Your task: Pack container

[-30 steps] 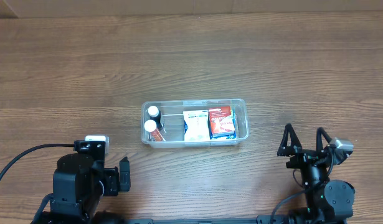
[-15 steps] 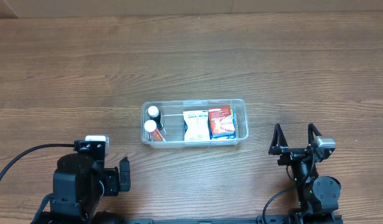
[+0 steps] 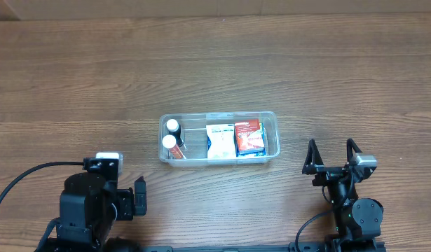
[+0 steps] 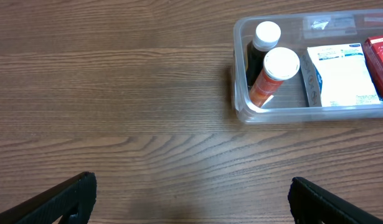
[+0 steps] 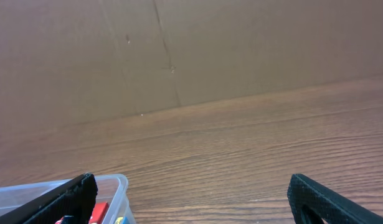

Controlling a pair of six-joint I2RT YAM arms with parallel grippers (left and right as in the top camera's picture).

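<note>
Overhead, container point(image 3: 194, 144) – ahead-left of right gripper point(image 3: 331, 145), apart

Container point(image 3: 194, 134) at table centre, long side parallel to the near edge. Contents, left to right: dark bottle point(image 3: 173, 126) and orange bottle point(image 3: 169, 142), both white-capped; white packet point(image 3: 220, 141); red packet point(image 3: 249, 136). Right gripper point(image 3: 332, 157) near the near-right corner, fingers spread, empty. Left arm point(image 3: 89, 199) at the near-left corner.
</note>
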